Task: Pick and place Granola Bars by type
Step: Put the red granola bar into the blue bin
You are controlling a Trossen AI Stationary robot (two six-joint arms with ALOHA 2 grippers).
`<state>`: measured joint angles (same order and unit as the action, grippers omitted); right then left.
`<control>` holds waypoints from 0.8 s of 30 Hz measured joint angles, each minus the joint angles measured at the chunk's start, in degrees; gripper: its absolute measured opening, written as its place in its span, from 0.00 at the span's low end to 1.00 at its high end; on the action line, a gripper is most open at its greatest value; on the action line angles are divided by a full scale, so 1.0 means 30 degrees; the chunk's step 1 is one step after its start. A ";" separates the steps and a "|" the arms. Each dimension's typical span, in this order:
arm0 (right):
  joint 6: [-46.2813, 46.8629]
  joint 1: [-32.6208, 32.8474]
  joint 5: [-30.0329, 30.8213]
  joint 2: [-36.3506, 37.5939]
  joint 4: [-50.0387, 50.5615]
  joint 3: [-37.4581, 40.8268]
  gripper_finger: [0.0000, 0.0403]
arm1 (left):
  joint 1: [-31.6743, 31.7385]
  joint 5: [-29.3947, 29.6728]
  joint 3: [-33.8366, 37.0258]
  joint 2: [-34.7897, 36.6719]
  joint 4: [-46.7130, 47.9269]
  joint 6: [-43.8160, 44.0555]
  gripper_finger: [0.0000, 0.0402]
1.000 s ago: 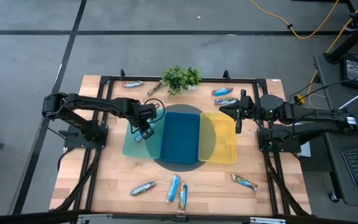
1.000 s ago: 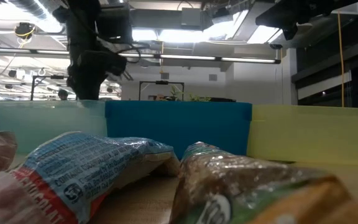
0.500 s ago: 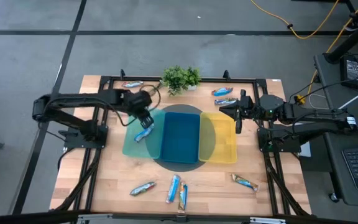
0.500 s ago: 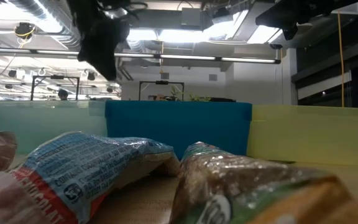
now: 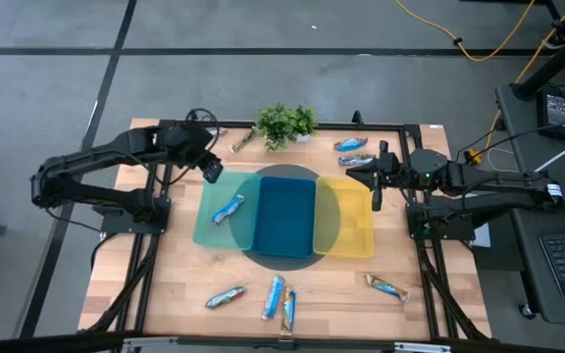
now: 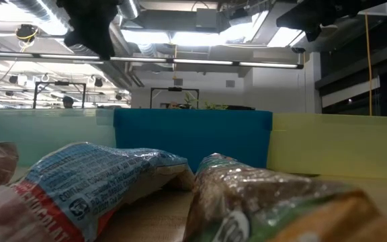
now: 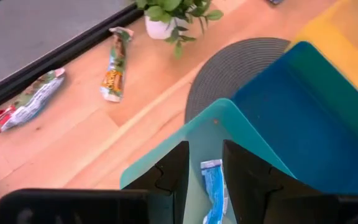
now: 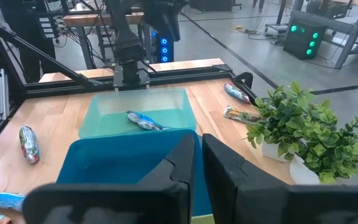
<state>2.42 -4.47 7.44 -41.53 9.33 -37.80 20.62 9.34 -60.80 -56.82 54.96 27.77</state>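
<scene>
— What's in the bins?

— I see one blue bar (image 5: 228,209) in the teal bin (image 5: 207,227); the blue bin (image 5: 284,218) and yellow bin (image 5: 346,218) look bare.

— Any view add more?

— My left wrist view shows two bars (image 7: 115,65) by the plant (image 7: 169,14).

— The claws?

— Left gripper (image 5: 208,168) hangs over the teal bin's far corner, fingers slightly parted, nothing between them, the bar just nearer. Right gripper (image 5: 375,184) is pressed together, holding nothing, above the yellow bin.

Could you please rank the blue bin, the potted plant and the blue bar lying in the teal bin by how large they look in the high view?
1. blue bin
2. potted plant
3. blue bar, in the teal bin
</scene>
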 joint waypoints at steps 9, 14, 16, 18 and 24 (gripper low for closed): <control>0.0019 -0.0003 0.0000 0.0005 -0.0010 0.0000 0.09 | 0.2691 -0.1324 0.0000 0.0115 0.0051 -0.2013 0.22; 0.0020 -0.0001 0.0000 0.0005 -0.0017 0.0000 0.09 | 0.5083 -0.3086 -0.0183 -0.0537 0.0160 -0.4194 0.22; 0.0027 -0.0003 0.0003 0.0002 -0.0024 0.0000 0.09 | 0.6119 -0.3578 -0.0547 -0.1048 0.0211 -0.5237 0.22; 0.0062 -0.0003 0.0000 0.0002 -0.0024 0.0000 0.09 | 0.7069 -0.3932 -0.1086 -0.1673 0.0265 -0.6323 0.22; 0.0157 0.0000 0.0007 0.0004 -0.0024 0.0000 0.09 | 0.9463 -0.4188 -0.3841 -0.4292 0.1610 -0.9341 0.22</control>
<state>2.89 -4.47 7.46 -41.52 9.26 -37.80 49.01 -3.22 -72.32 -69.69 59.79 -0.25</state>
